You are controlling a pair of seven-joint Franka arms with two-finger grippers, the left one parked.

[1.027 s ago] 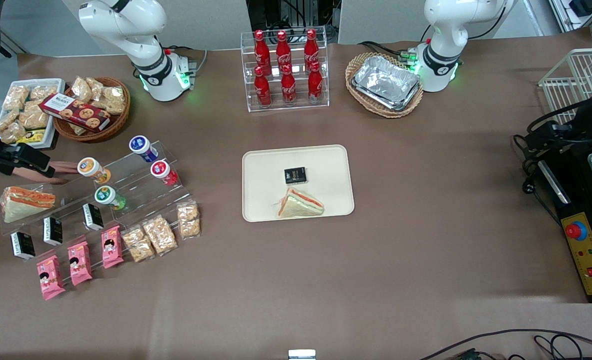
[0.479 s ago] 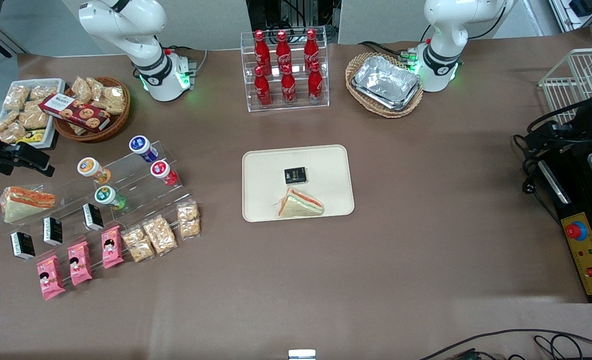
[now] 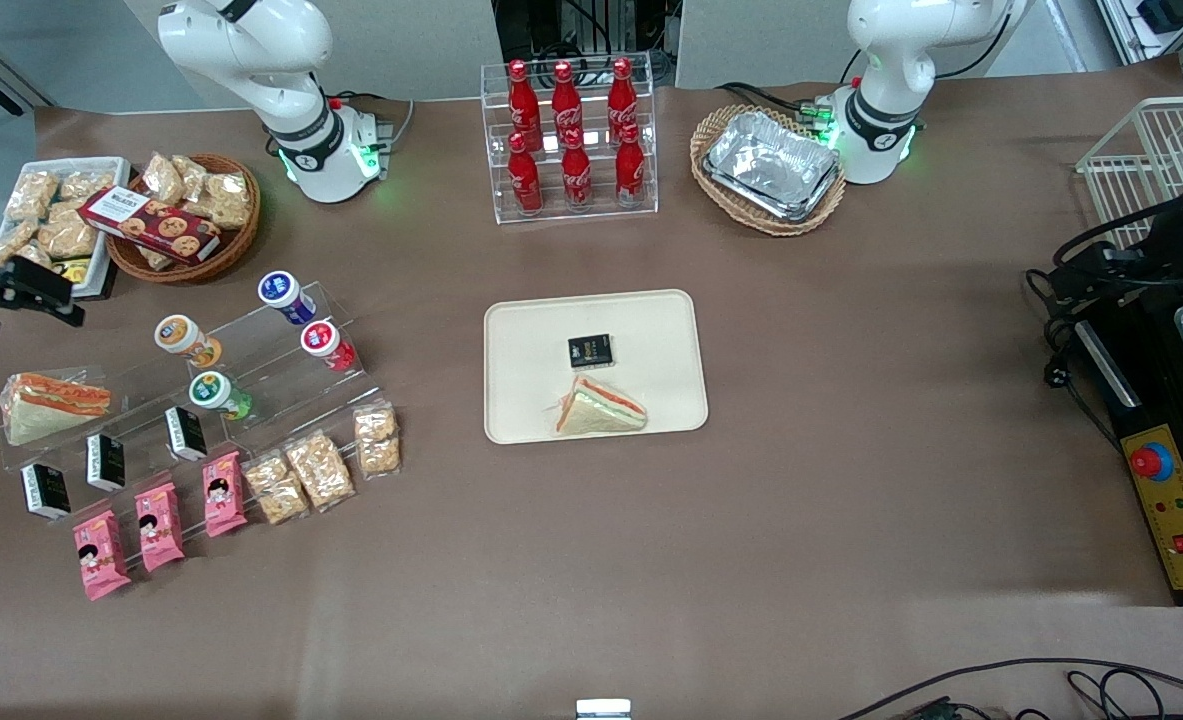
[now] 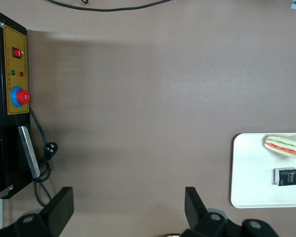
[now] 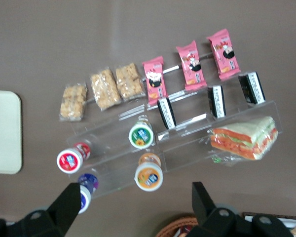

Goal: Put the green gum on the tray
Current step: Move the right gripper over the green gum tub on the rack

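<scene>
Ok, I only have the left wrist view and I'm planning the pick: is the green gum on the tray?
Observer: No. The green gum stands on the clear tiered rack, toward the working arm's end of the table, well apart from the tray.
Operator: Where's the gripper?
Observer: The gripper hovers open and empty beside the white snack tray, not over the gum.
Operator: Anything crowding the gum?
Observer: The orange bottle sits one step up, close by.

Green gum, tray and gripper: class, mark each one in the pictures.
green gum [image 5: 140, 135], right wrist view, on its white lid
tray [image 3: 531, 340], front view, on bare floor
gripper [image 5: 133, 210], right wrist view, between its open fingertips
</scene>
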